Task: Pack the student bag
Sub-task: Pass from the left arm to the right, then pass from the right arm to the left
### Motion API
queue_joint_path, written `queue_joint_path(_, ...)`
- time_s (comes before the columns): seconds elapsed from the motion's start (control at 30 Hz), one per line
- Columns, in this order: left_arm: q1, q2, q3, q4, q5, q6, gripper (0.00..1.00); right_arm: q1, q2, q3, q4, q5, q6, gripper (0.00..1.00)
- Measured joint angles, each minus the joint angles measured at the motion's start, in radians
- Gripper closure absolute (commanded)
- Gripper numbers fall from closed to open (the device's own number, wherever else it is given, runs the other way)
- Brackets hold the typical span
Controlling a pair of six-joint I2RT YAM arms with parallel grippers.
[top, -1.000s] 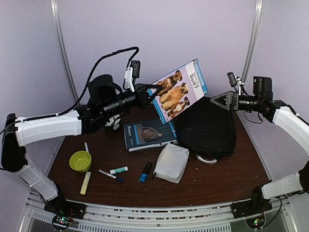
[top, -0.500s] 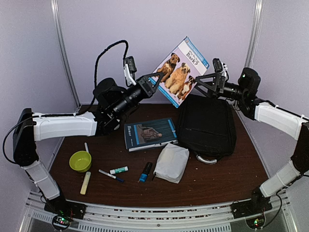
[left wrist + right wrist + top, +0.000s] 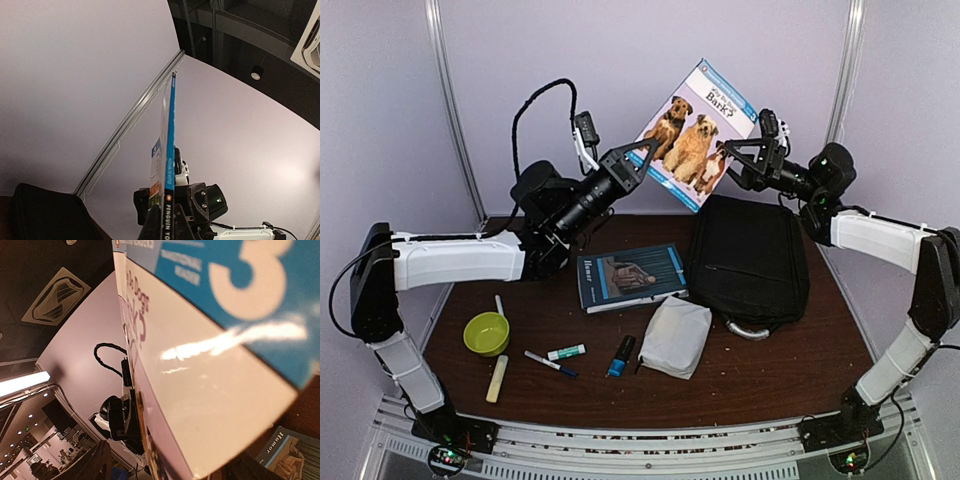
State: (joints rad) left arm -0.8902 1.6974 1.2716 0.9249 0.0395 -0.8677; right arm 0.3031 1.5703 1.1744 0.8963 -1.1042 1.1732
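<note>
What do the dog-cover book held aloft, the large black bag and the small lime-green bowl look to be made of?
Dog-cover book: paper with a glossy cover; a glare streak shows in the right wrist view.
Large black bag: soft matte fabric, sagging slightly, seams visible.
Lime-green bowl: probably smooth plastic, from its even colour, though that is uncertain.

High rear view looking down, wrist views close, sharing dog book (image 3: 695, 135)

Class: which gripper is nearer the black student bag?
Right. The right gripper hangs above the student bag's far edge, at the dog book's right side. The left gripper, clamped on the book's opposite edge, is further left, beyond the bag.
</note>
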Motion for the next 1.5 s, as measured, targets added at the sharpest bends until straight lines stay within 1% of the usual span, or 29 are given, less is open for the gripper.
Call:
queue_joint_path(0.07, 0.000, 0.013, 0.000, 0.012, -0.001, -0.020, 1.00, 0.000, 0.033, 0.014, 0.091, 0.001, 0.071, 0.38)
queue_joint_path(0.1, 0.000, 0.018, 0.000, 0.014, -0.003, -0.029, 1.00, 0.000, 0.043, 0.017, 0.124, 0.001, 0.099, 0.46)
queue_joint_path(0.13, 0.000, 0.024, 0.000, 0.016, -0.004, -0.037, 1.00, 0.000, 0.049, 0.017, 0.149, 0.001, 0.122, 0.55)
queue_joint_path(0.17, 0.000, 0.028, 0.000, 0.017, -0.008, -0.046, 1.00, 0.000, 0.050, 0.017, 0.163, 0.001, 0.133, 0.70)
queue_joint_path(0.2, 0.000, 0.030, 0.000, 0.018, -0.010, -0.051, 1.00, 0.000, 0.051, 0.018, 0.184, 0.001, 0.155, 0.83)
queue_joint_path(0.23, 0.000, 0.031, 0.000, 0.019, -0.014, -0.058, 1.00, 0.000, 0.051, 0.018, 0.205, 0.001, 0.166, 0.92)
queue_joint_path(0.27, 0.000, 0.031, 0.000, 0.021, -0.016, -0.063, 1.00, 0.000, 0.049, 0.018, 0.211, 0.003, 0.167, 0.97)
queue_joint_path(0.3, 0.000, 0.031, 0.000, 0.024, -0.017, -0.066, 0.86, 0.000, 0.046, 0.018, 0.215, 0.002, 0.173, 0.99)
queue_joint_path(0.37, -0.001, 0.031, 0.000, 0.026, -0.017, -0.067, 0.55, 0.000, 0.035, 0.017, 0.195, 0.002, 0.163, 1.00)
queue_joint_path(0.4, -0.001, 0.030, 0.000, 0.026, -0.014, -0.063, 0.42, 0.000, 0.024, 0.015, 0.166, -0.001, 0.143, 1.00)
queue_joint_path(0.43, 0.000, 0.029, -0.002, 0.023, -0.008, -0.057, 0.37, 0.000, 0.011, 0.012, 0.132, -0.004, 0.120, 1.00)
queue_joint_path(0.5, 0.006, 0.008, -0.025, -0.010, 0.009, -0.033, 0.33, 0.000, -0.019, 0.003, 0.045, -0.018, 0.055, 1.00)
queue_joint_path(0.57, 0.019, -0.046, -0.066, -0.109, 0.043, 0.018, 0.29, -0.001, -0.059, -0.017, -0.050, -0.035, -0.029, 1.00)
queue_joint_path(0.6, 0.029, -0.077, -0.078, -0.179, 0.062, 0.059, 0.24, -0.001, -0.084, -0.029, -0.117, -0.050, -0.089, 1.00)
queue_joint_path(0.63, 0.035, -0.101, -0.079, -0.244, 0.076, 0.098, 0.23, -0.002, -0.102, -0.038, -0.171, -0.060, -0.145, 1.00)
queue_joint_path(0.7, 0.044, -0.158, -0.079, -0.409, 0.114, 0.190, 0.23, -0.002, -0.145, -0.043, -0.361, -0.085, -0.308, 1.00)
queue_joint_path(0.77, 0.050, -0.200, -0.079, -0.534, 0.152, 0.275, 0.24, -0.002, -0.171, -0.041, -0.528, -0.100, -0.458, 1.00)
queue_joint_path(0.8, 0.050, -0.216, -0.078, -0.595, 0.184, 0.317, 0.25, -0.001, -0.187, -0.035, -0.663, -0.109, -0.566, 1.00)
queue_joint_path(0.83, 0.050, -0.224, -0.078, -0.637, 0.209, 0.344, 0.26, -0.001, -0.194, -0.033, -0.737, -0.113, -0.634, 1.00)
queue_joint_path(0.87, 0.050, -0.226, -0.078, -0.678, 0.238, 0.369, 0.28, 0.000, -0.202, -0.031, -0.848, -0.115, -0.726, 1.00)
queue_joint_path(0.97, 0.049, -0.213, -0.090, -0.750, 0.327, 0.399, 0.28, 0.004, -0.205, -0.031, -1.035, -0.120, -0.876, 1.00)
queue_joint_path(1.17, 0.049, -0.191, -0.201, -0.727, 0.399, 0.359, 0.27, 0.019, -0.200, -0.011, -1.288, -0.146, -1.082, 1.00)
queue_joint_path(1.27, 0.049, -0.144, -0.217, -0.661, 0.437, 0.311, 0.29, 0.038, -0.196, 0.016, -1.374, -0.146, -1.159, 1.00)
queue_joint_path(1.33, 0.048, -0.105, -0.217, -0.605, 0.465, 0.277, 0.35, 0.051, -0.195, 0.029, -1.405, -0.146, -1.190, 1.00)
queue_joint_path(1.43, 0.042, -0.060, -0.217, -0.536, 0.499, 0.238, 0.50, 0.062, -0.190, 0.039, -1.428, -0.146, -1.213, 1.00)
queue_joint_path(1.5, 0.036, -0.037, -0.217, -0.497, 0.512, 0.217, 0.57, 0.064, -0.185, 0.046, -1.440, -0.144, -1.221, 1.00)
